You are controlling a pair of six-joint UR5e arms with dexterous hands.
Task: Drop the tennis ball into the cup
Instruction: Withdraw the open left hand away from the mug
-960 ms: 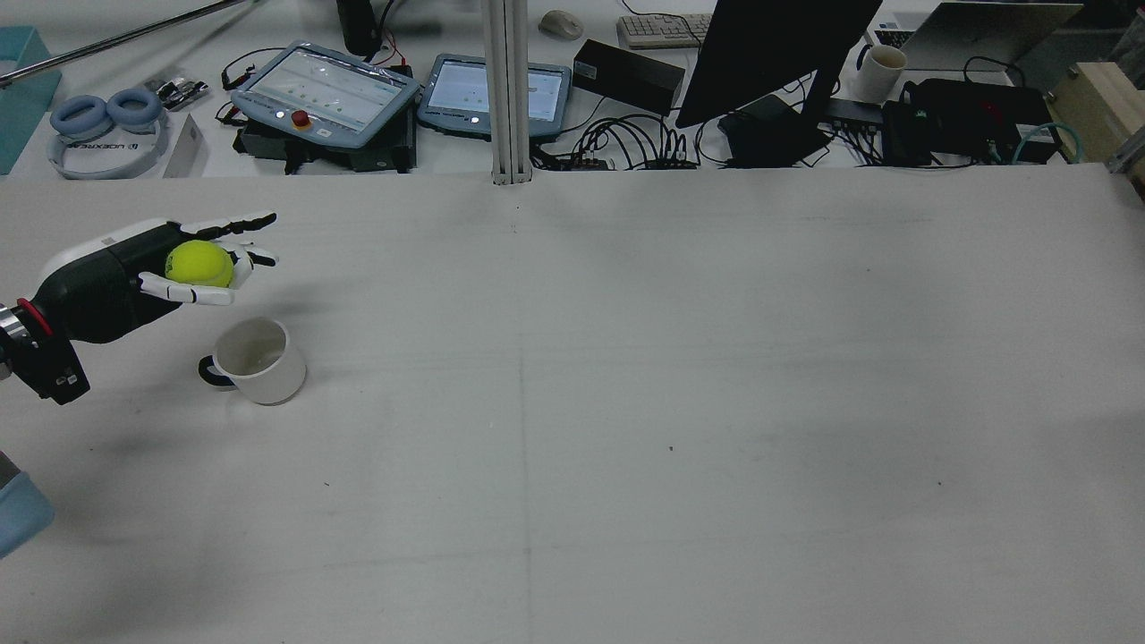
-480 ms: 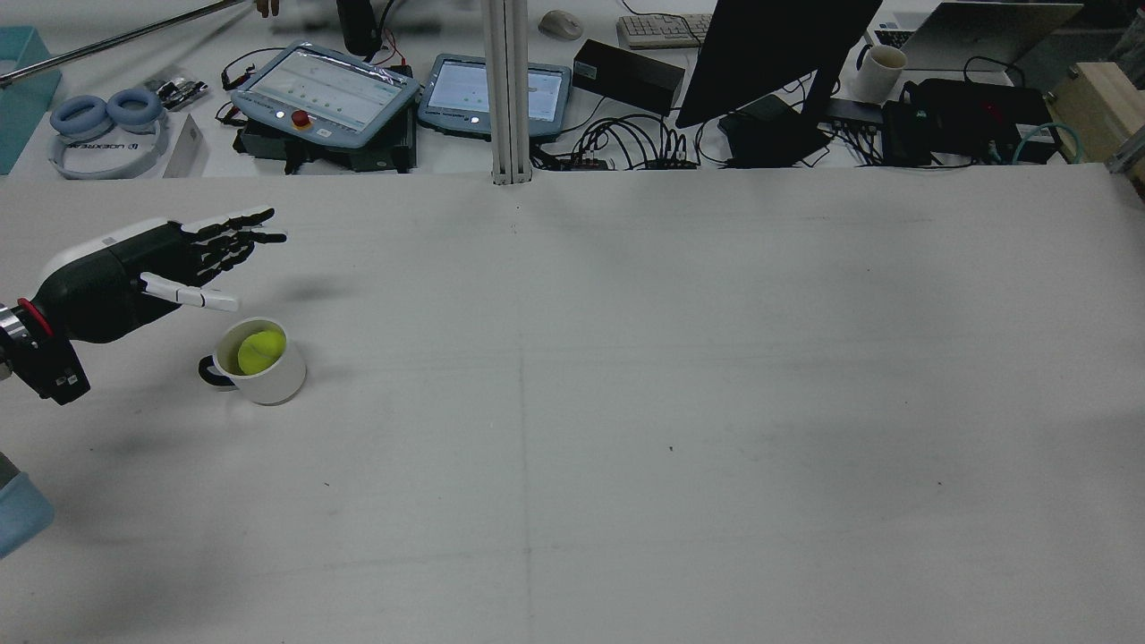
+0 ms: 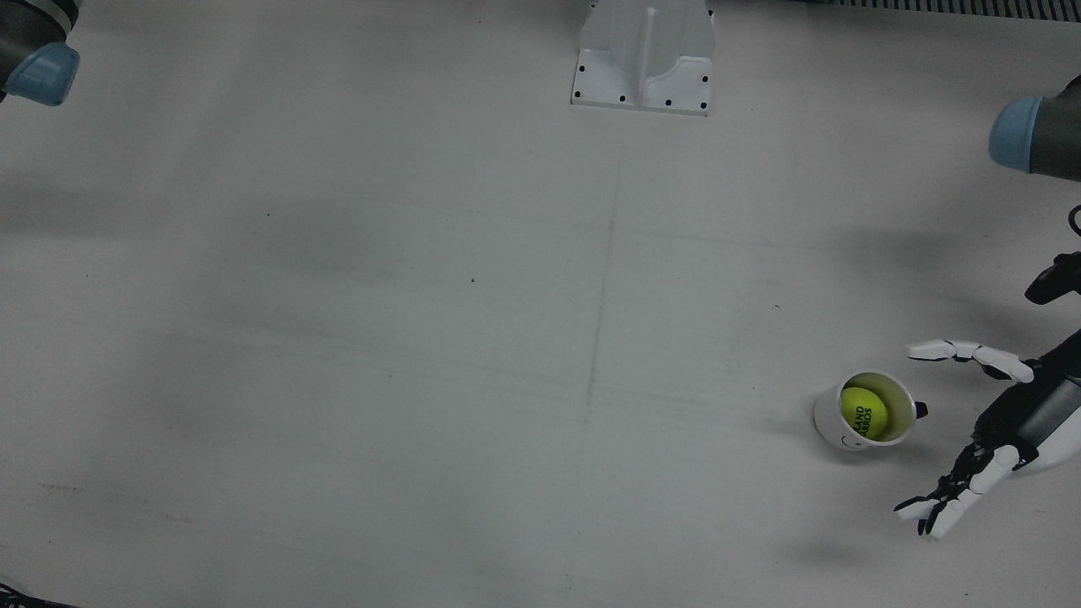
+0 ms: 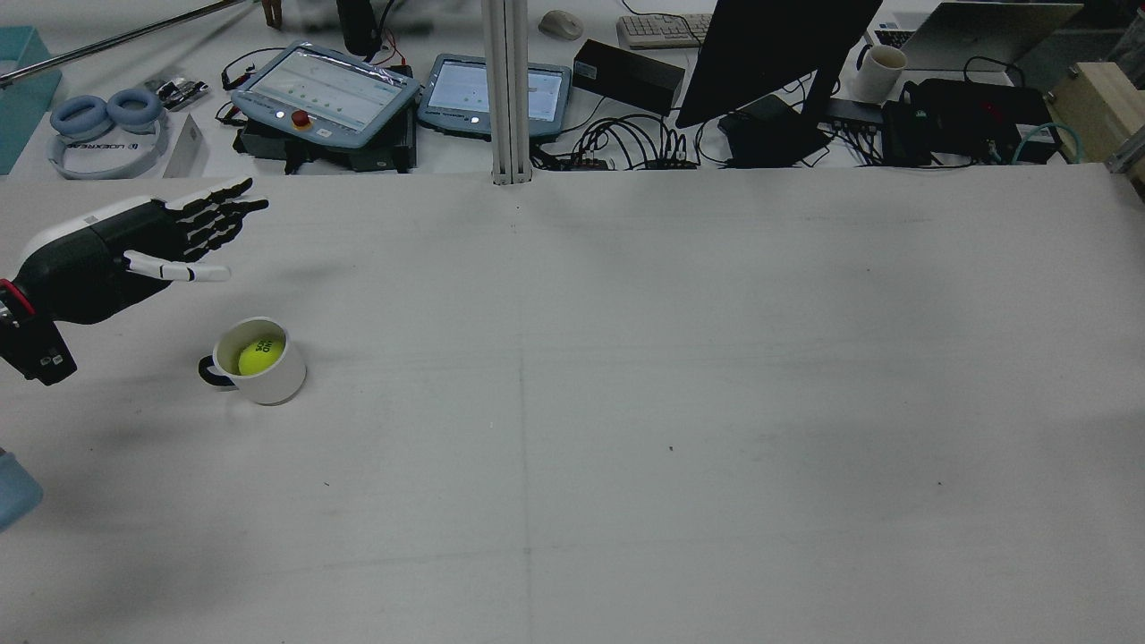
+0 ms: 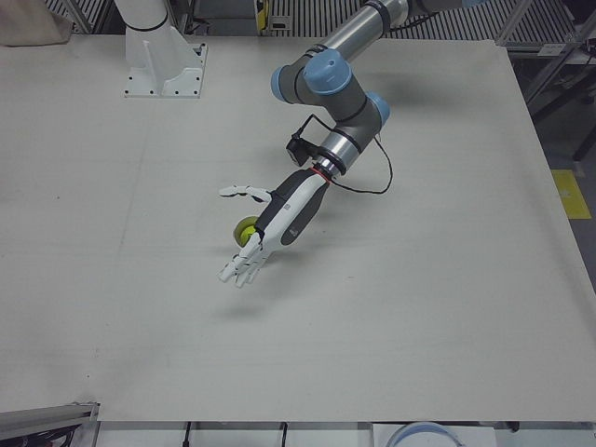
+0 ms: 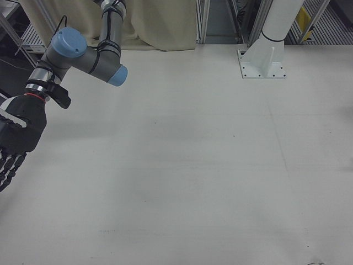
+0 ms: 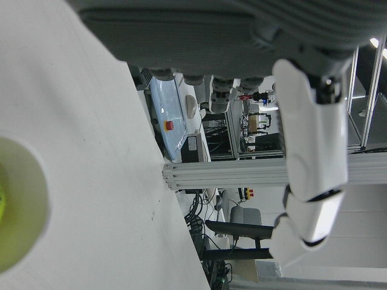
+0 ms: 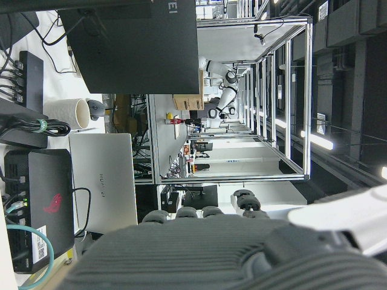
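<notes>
The yellow tennis ball (image 4: 260, 355) (image 3: 863, 411) lies inside the white cup (image 4: 279, 382) (image 3: 829, 420), which stands upright on the table's left side in the rear view. Its dark handle points towards the arm. My left hand (image 4: 165, 237) (image 3: 988, 426) (image 5: 272, 222) hovers above and beyond the cup, open, fingers spread, holding nothing. In the left-front view that hand hides most of the cup, and only a bit of the ball (image 5: 247, 231) shows. The cup's rim (image 7: 27, 205) is a blur at the left hand view's edge. My right hand (image 6: 15, 144) hangs off to the side, open and empty.
The arms' white pedestal (image 3: 643, 57) stands at the table's back edge. Beyond the far edge are two teach pendants (image 4: 326, 89), headphones (image 4: 106, 125), a monitor (image 4: 769, 54), cables and another white mug (image 4: 878, 70).
A second ago my left hand held the ball above the cup. It let go, the ball dropped into the cup, and the hand has since risen and drawn back with its fingers straightened.
</notes>
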